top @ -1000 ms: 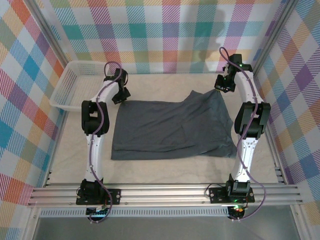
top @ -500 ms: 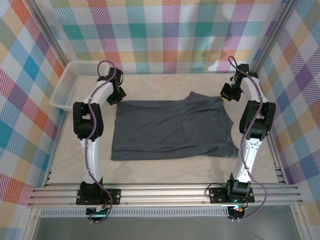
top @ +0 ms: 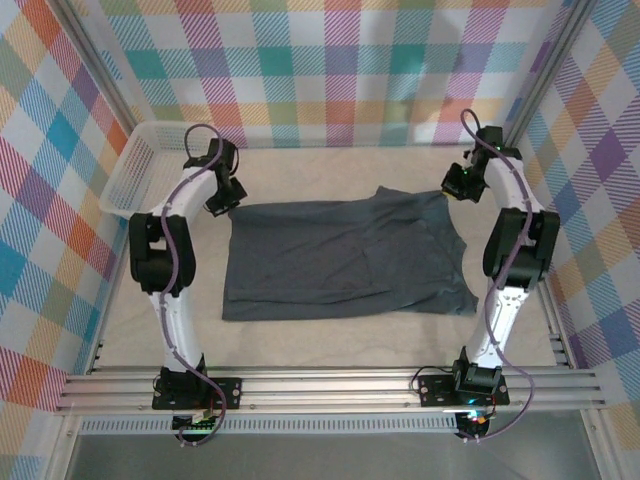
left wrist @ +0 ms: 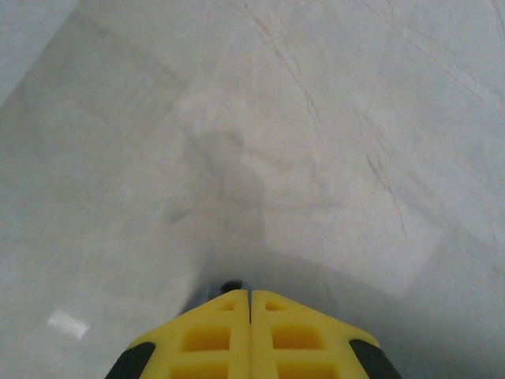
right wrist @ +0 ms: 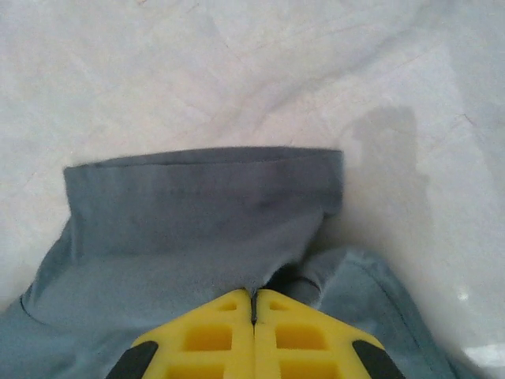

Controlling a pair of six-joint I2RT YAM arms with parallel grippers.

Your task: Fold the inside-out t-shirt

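Overhead view, with both wrist views. Over the last second I have swung the left arm [top: 165, 250] toward the left edge of the counter [top: 330, 165] and the right arm [top: 515, 250] toward the right edge. A second ago the far right part of the t-shirt [top: 340, 260] rose in a peak to the right jaws. It is still held up but now drawn out, and the far edge runs nearly straight between the two sets of jaws. I read this as the spreading step close to done, with no fold made yet. The cloth looks flat enough to take one.

The t-shirt lies in the middle of the counter, between the arms and well apart from the white basket [top: 135, 170] at the far left corner. It is a slate blue-grey, rough rectangle with a straight near edge. It flares wider toward the right edge, and a soft ridge runs from its far edge inward.

The right jaws are closed on the cloth at the far right corner, with a sleeve opening [right wrist: 197, 213] stretched ahead of them. The left jaws are closed at the far left corner. A sliver of blue-grey shows at their tip, but I cannot tell whether it is pinched.
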